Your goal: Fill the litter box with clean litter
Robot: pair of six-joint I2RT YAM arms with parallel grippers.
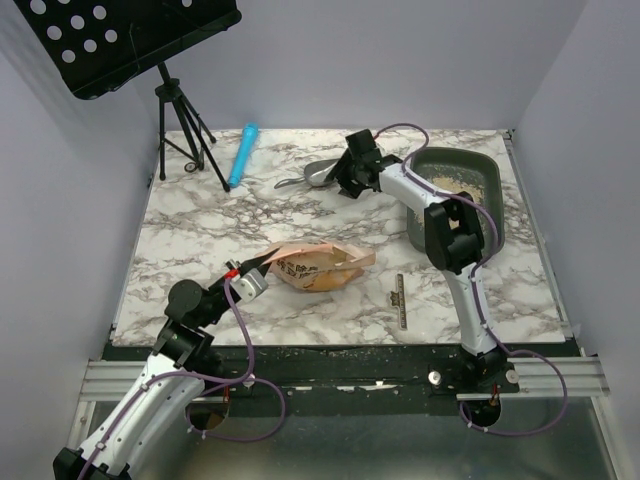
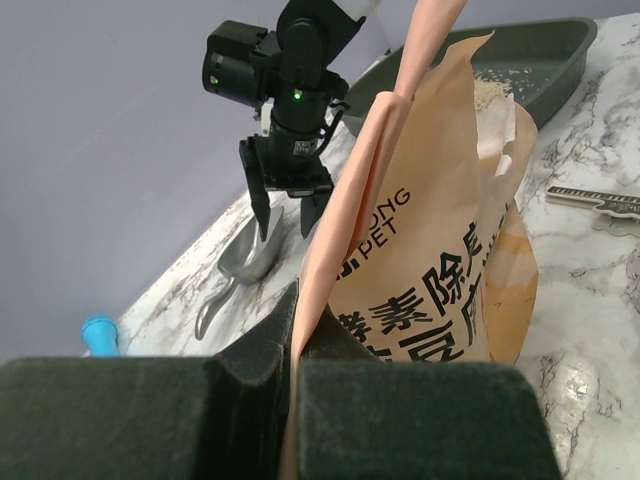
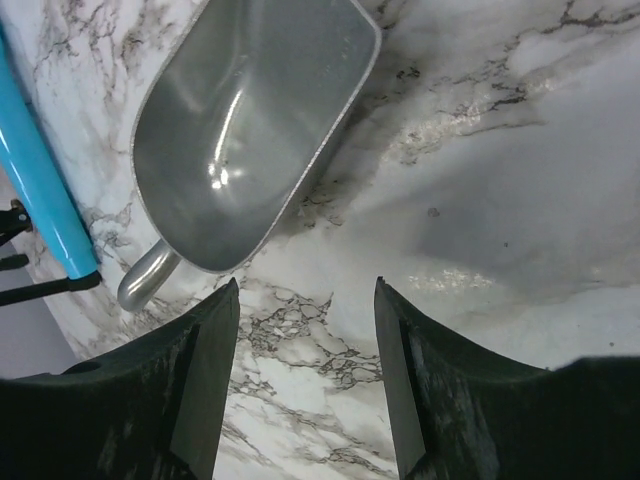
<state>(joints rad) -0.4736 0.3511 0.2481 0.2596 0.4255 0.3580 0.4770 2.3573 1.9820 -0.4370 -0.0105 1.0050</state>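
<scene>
the dark grey-green shallow plastic litter box [image 1: 489,172] sits at the far right of the white marble-patterned table [image 1: 200,230], behind the right arm's elbow. a thin patch of pale beige clean litter [image 2: 495,90] lies on its floor.

the right gripper [image 3: 305,290] is over the table left of the box, its fingers spread with only bare marble between them. the silver metal scoop [image 3: 250,130] lies just beyond the fingertips, bowl up and untouched. a bright blue tube [image 3: 40,190] lies past the scoop's handle.

the left gripper [image 2: 297,330] has its fingers pressed together on the edge of the orange-pink printed crinkly bag [image 2: 440,260]. the bag lies near the table's middle with its mouth facing the box (how much it holds i cannot tell). a thin dark ruler-like strip [image 1: 400,300] lies just right of the bag.
</scene>
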